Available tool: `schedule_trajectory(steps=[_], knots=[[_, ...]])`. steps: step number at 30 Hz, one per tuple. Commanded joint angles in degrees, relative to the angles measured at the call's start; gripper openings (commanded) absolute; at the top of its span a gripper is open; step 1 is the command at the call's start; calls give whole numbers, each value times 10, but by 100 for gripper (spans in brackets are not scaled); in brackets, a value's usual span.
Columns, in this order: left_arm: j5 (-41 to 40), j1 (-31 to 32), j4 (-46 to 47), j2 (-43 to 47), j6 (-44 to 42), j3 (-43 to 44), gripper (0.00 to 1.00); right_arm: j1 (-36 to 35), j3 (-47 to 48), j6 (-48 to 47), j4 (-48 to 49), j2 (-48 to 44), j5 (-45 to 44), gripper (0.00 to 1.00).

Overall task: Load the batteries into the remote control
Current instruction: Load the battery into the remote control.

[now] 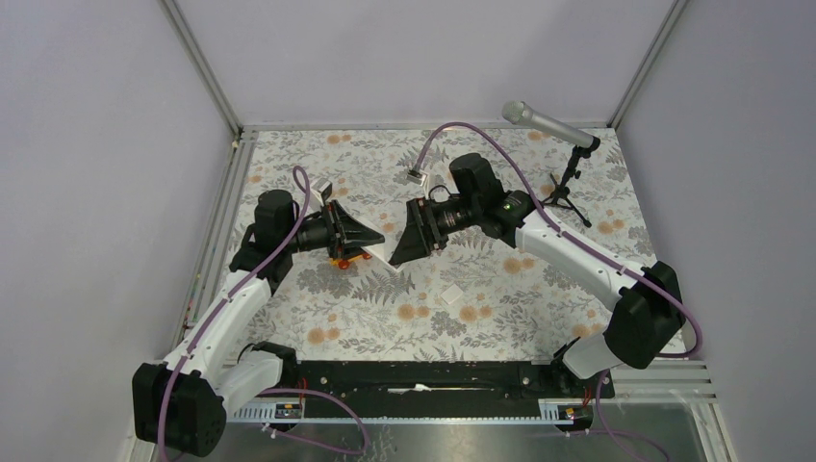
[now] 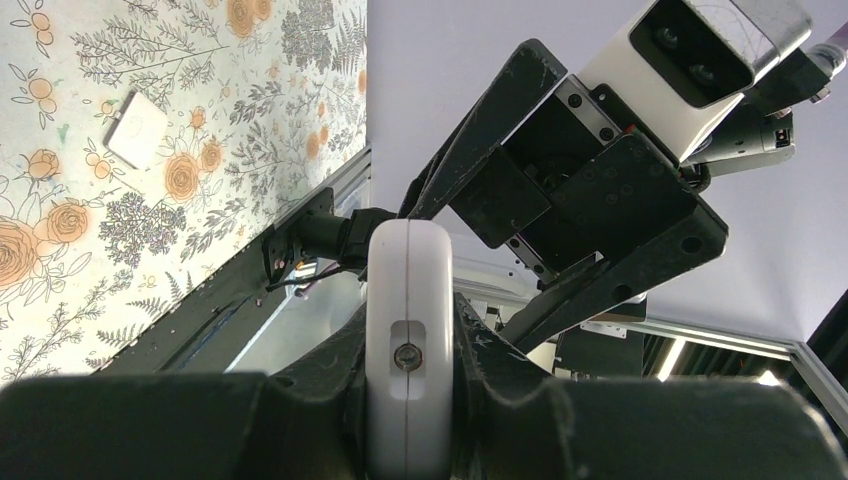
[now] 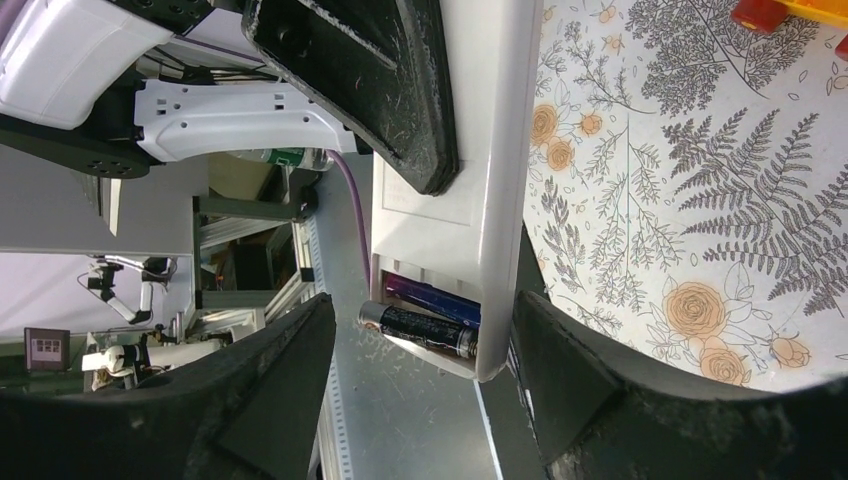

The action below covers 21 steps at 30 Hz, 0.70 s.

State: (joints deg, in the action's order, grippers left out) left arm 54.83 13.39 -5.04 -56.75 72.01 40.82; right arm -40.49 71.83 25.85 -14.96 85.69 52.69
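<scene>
My left gripper (image 1: pixel 369 238) is shut on the white remote control (image 1: pixel 379 253) and holds it above the mat, edge-on in the left wrist view (image 2: pixel 408 270). In the right wrist view the remote (image 3: pixel 470 200) has its battery bay open. The blue-purple battery (image 3: pixel 437 298) lies inside it. The dark battery (image 3: pixel 420 331) sits at a slant, one end sticking out of the bay. My right gripper (image 3: pixel 420 395) is open, its fingers either side of the remote's end and the dark battery. It faces the left gripper in the top view (image 1: pixel 402 246).
An orange toy car (image 1: pixel 350 258) sits on the floral mat under the left gripper. A small flat white square piece (image 1: pixel 452 295) lies on the mat nearer the front. A microphone on a small tripod (image 1: pixel 568 164) stands at the back right.
</scene>
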Motion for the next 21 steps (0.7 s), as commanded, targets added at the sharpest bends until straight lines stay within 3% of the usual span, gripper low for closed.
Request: schedule_trajectory(steps=[1, 9, 21], knots=[[-5, -1, 27, 2, 7, 26, 0, 0, 24, -34, -16, -6, 2, 73], [-11, -1, 18, 1, 20, 33, 0, 0, 30, -49, -29, -2, -11, 65], [0, -1, 19, 3, 11, 44, 0, 1, 31, -46, -29, 11, -1, 43]])
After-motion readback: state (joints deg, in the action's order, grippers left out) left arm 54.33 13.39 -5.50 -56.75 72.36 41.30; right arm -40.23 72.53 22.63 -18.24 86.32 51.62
